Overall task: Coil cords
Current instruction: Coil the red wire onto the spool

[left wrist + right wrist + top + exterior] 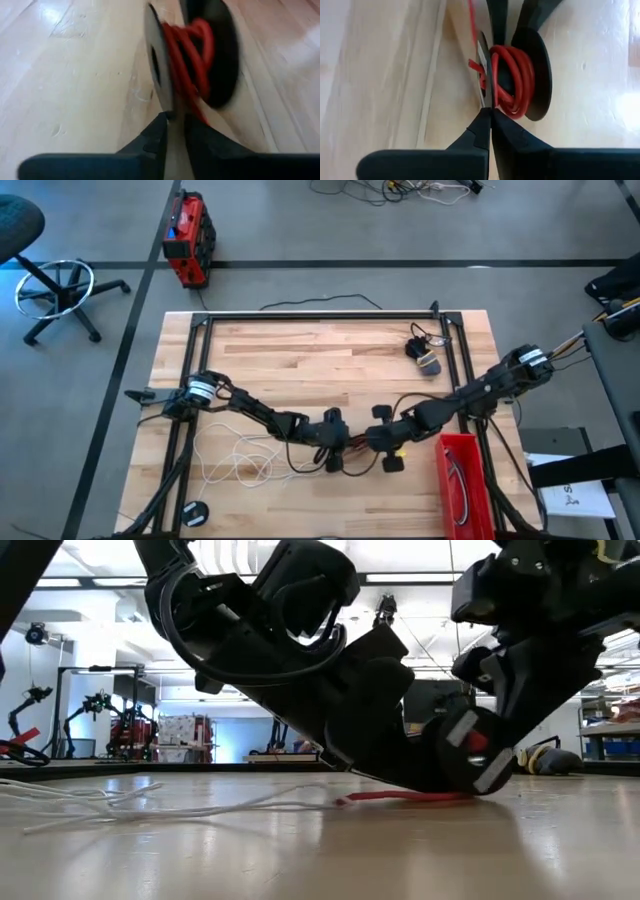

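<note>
Red cord (pixel 512 82) is wound on a small dark spool (pixel 540 75) near the desk's (pixel 330 370) front edge, mid-width, with both arms converged on it. Left pincer (pixel 175 132) is slightly open at the spool's pale flange (pixel 159 62); right pincer (pixel 491 125) is pinched on the other flange's edge from the opposite side. Best approach, likely: hold the spool steady and feed turns tight, no overlap. The high view shows the white cord (pixel 235 465) loose toward the front-left corner and a red bin (pixel 462 480) at the front right. The low view shows a red tail trailing flat on the desk.
</note>
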